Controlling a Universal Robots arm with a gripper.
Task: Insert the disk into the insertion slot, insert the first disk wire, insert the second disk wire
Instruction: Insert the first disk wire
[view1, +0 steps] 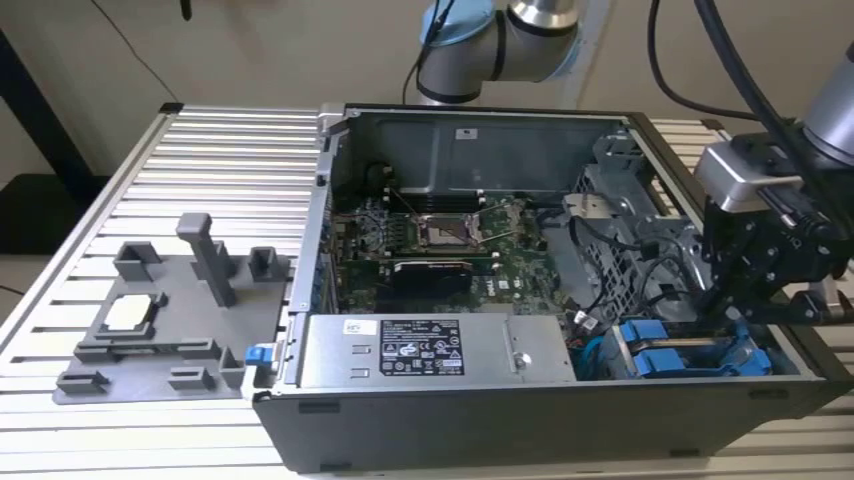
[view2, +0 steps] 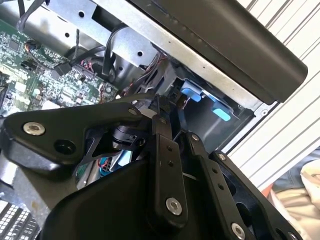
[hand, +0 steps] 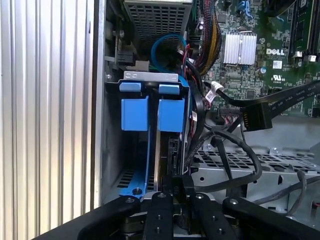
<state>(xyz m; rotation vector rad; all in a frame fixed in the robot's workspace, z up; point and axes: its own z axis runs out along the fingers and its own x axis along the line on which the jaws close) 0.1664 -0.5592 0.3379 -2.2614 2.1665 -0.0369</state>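
In the exterior view we see the gripper (view1: 734, 310) hanging inside the open computer case (view1: 534, 425), which lies on the slatted tabletop (view1: 200, 150). Just below the jaws, the disk (view1: 663, 358) in its blue carrier sits seated in the insertion slot (view1: 707, 345) of the drive cage, while the grey power-supply box (view1: 434, 350) lies well apart from them. In the second wrist view the black links of the gripper (view2: 160, 107) run together, and the jaws stand pressed close at their tips; we cannot tell whether anything is caught between them. The blue tabs of the disk (view2: 192, 94) show just beyond the tips, and the motherboard (view2: 45, 65) lies off to one side. In the first wrist view the gripper (hand: 181, 184) has its jaws close together at the near end of the disk (hand: 172, 115), right beside a bundle of black wires (hand: 200, 145). A flat black connector (hand: 255, 117) on its wire lies near the jaws but apart from them.
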